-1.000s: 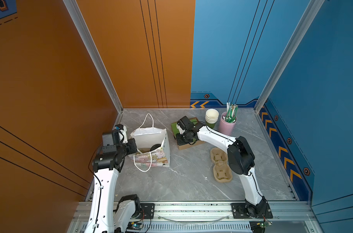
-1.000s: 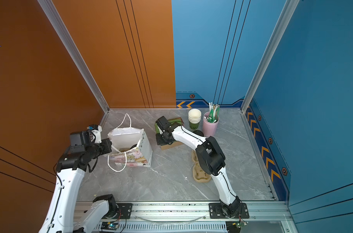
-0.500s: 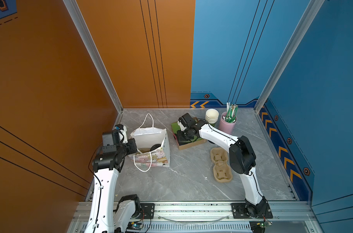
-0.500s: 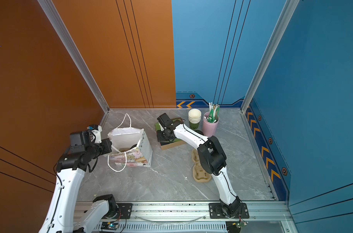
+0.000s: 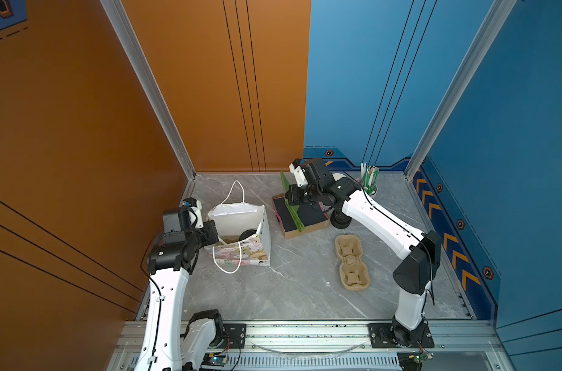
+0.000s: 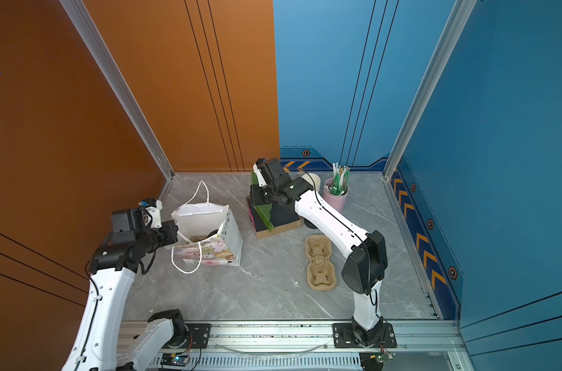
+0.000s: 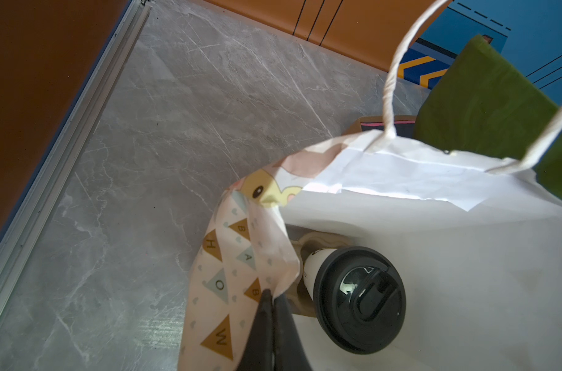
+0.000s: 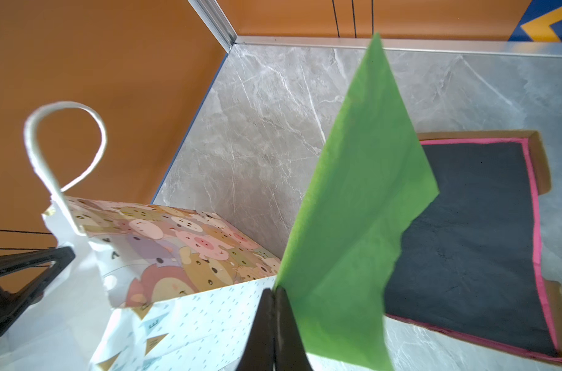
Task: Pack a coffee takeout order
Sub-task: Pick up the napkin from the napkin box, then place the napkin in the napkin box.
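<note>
1. Green paper napkin (image 8: 353,208) is pinched at one edge in my right claw (image 8: 274,295). Its jaws are fully closed on the sheet, which is held over the black-lined cardboard tray (image 8: 541,160) just beside the bag.
2. My left claw (image 7: 271,297) is clamped tight on the rim of the patterned paper bag (image 7: 434,257).
3. Inside the bag I see the white cup (image 7: 311,266) with the black lid (image 7: 360,298) fitted on it.

Cup (image 7: 311,271) mostly hidden under lid (image 7: 360,298), bag wall (image 7: 241,257) beside left gripper (image 7: 271,293); I can't read lettering; napkin (image 7: 485,96) cropped by frame.
</note>
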{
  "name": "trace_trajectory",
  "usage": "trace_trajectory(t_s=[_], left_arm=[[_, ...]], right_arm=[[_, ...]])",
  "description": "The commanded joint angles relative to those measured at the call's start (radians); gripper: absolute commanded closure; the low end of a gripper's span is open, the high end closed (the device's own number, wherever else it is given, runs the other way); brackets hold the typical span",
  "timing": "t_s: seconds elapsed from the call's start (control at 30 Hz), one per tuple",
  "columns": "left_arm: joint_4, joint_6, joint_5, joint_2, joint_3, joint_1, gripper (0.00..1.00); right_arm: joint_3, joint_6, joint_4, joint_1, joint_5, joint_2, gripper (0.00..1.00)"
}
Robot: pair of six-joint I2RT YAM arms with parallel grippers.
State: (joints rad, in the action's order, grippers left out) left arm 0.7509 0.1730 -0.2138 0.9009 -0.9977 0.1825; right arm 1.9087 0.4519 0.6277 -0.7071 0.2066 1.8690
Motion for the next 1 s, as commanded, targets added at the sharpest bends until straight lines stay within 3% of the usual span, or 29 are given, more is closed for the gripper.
trace_trajectory(t_s=[0.0, 0.3, 0.57, 0.83, 0.97], left_arm=[[0.019, -0.004, -0.003, -0.004, 0.016, -0.005, 0.96], [0.019, -0.004, -0.005, -0.005, 0.018, -0.005, 0.95], [0.019, -0.002, -0.005, -0.005, 0.016, -0.007, 0.95], [0.019, -0.004, -0.002, -0.004, 0.018, -0.008, 0.95], [0.018, -0.004, -0.002, -0.003, 0.019, -0.008, 0.95]], right_arm=[[-0.016, -0.012, 0.015, -0.002, 0.010, -0.032, 1.00], [-0.128, -0.006, 0.015, 0.032, 0.010, -0.017, 1.00], [-0.196, -0.029, 0.071, 0.065, -0.071, 0.041, 1.00], [-0.201, -0.028, 0.115, 0.067, -0.034, 0.134, 1.00], [-0.178, -0.037, 0.154, 0.067, -0.014, 0.156, 0.92]])
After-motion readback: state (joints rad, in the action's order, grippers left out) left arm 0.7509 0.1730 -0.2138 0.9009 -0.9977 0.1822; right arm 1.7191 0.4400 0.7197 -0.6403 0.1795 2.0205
